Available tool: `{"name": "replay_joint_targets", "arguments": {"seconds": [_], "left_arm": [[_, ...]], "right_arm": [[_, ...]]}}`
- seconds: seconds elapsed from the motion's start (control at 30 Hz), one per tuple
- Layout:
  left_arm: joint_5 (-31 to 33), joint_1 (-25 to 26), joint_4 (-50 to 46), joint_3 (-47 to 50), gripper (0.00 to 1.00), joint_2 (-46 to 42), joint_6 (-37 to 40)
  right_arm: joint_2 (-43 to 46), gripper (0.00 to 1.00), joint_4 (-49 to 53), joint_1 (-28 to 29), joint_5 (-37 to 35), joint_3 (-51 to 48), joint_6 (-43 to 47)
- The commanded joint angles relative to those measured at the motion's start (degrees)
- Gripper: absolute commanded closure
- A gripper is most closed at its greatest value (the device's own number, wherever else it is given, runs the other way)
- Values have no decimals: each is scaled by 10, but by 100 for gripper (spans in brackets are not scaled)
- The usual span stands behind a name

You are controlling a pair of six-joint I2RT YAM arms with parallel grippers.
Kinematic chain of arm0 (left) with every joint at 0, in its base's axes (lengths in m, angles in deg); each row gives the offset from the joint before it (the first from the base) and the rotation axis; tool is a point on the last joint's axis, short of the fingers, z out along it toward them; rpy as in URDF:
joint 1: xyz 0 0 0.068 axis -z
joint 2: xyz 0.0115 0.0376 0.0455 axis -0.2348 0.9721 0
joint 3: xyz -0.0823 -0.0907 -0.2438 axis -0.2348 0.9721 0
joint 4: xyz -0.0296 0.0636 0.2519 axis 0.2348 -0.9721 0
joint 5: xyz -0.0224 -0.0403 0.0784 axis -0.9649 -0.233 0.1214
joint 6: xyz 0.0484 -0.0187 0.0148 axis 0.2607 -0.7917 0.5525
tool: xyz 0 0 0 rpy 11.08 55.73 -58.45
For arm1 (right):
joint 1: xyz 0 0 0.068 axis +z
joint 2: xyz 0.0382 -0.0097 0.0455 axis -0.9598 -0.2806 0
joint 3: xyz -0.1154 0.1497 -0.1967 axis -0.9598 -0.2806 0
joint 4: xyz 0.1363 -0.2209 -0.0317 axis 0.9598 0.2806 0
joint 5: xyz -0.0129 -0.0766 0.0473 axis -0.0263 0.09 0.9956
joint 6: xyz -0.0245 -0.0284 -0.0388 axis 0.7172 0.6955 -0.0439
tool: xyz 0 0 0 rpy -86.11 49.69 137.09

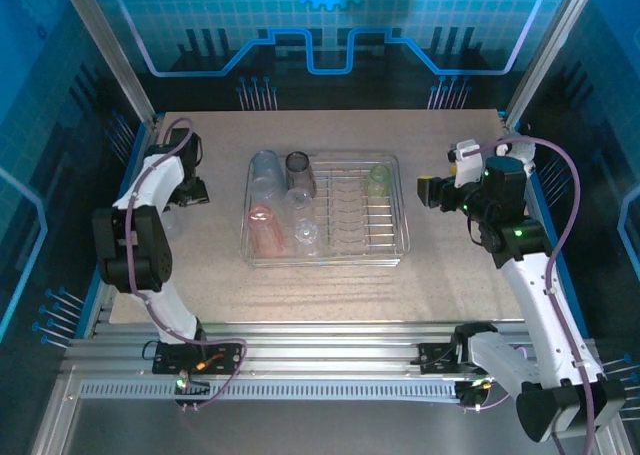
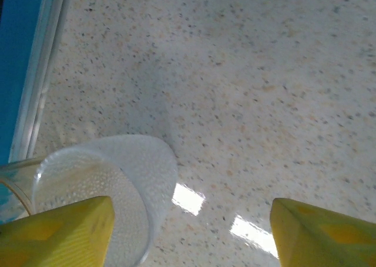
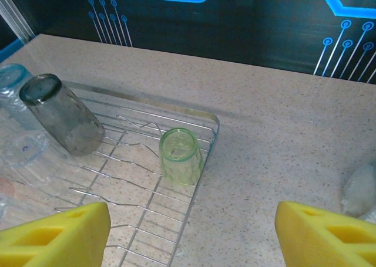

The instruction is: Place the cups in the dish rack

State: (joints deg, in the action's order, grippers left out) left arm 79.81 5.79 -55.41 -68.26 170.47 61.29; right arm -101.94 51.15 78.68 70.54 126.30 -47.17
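The silver wire dish rack (image 1: 392, 245) stands mid-table. In it are a blue-tinted cup (image 1: 265, 168), a smoky dark cup (image 1: 300, 173), a pink cup (image 1: 262, 227), clear cups (image 1: 304, 235) and a pale green cup (image 1: 378, 180). The green cup (image 3: 181, 155) stands upside down in the rack's corner (image 3: 208, 121). Right of the rack, my right gripper (image 3: 192, 220) hangs open over bare table. At the table's left side my left gripper (image 2: 192, 220) is open. A frosted clear cup (image 2: 126, 173) sits against its left finger (image 2: 64, 232); the gap between the fingers is mostly bare table.
An aluminium frame rail (image 2: 35, 91) runs along the table's left edge, close to the frosted cup. Another clear cup (image 3: 359, 189) rests on the table to the right in the right wrist view. Bare speckled tabletop (image 1: 330, 290) lies in front of the rack.
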Motion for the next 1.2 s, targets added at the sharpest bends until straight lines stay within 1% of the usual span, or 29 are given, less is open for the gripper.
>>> {"name": "replay_joint_targets", "arguments": {"seconds": [0.0,0.1,0.23,0.3,0.37,0.43,0.47,0.53,0.57,0.6,0.7,0.77,0.8,0.9,0.93,1.0,1.03,1.07,1.17], "left_arm": [[18,-20,-26,-28,33,20,11],[-5,-38,-22,-31,35,35,2],[-15,-48,-20,-32,39,57,-3],[-18,-50,-13,-27,42,67,-6],[-24,-53,-8,-24,48,77,-8],[-31,-55,-8,-27,58,89,-10],[-34,-56,-8,-28,65,94,-11],[-47,-56,-10,-31,81,96,-13],[-54,-55,-8,-30,93,89,-14],[-61,-55,-4,-26,100,79,-17],[-94,-55,2,-19,100,36,-22],[-125,-55,3,-16,100,2,-26],[-147,-55,3,-14,100,-20,-30],[-225,-54,24,8,100,-105,-35],[-252,-54,32,15,100,-135,-37],[-322,-51,62,36,100,-205,-42],[-344,-49,75,44,100,-235,-48],[-372,-46,87,50,100,-268,-53],[-447,-34,113,55,100,-344,-76]], "right_arm": [[4,26,-25,-17,33,-6,-20],[9,27,-34,-25,39,-12,-23],[13,27,-31,-28,38,-12,-23],[15,27,-30,-28,37,-12,-23],[17,27,-28,-28,34,-10,-23],[21,27,-29,-28,32,-9,-25],[24,27,-30,-28,30,-9,-26],[30,27,-34,-28,25,-13,-31],[36,27,-40,-29,22,-17,-33],[42,27,-47,-29,20,-23,-34],[66,26,-67,-31,8,-41,-36],[87,23,-86,-36,20,-59,-28],[100,18,-94,-38,14,-64,-37],[125,13,-102,-52,20,-84,-70],[128,12,-96,-58,24,-83,-80],[132,8,-71,-75,62,-71,-88],[133,5,-54,-79,76,-63,-88],[129,1,-27,-80,83,-42,-90],[114,0,43,-80,113,-1,-88]]}}
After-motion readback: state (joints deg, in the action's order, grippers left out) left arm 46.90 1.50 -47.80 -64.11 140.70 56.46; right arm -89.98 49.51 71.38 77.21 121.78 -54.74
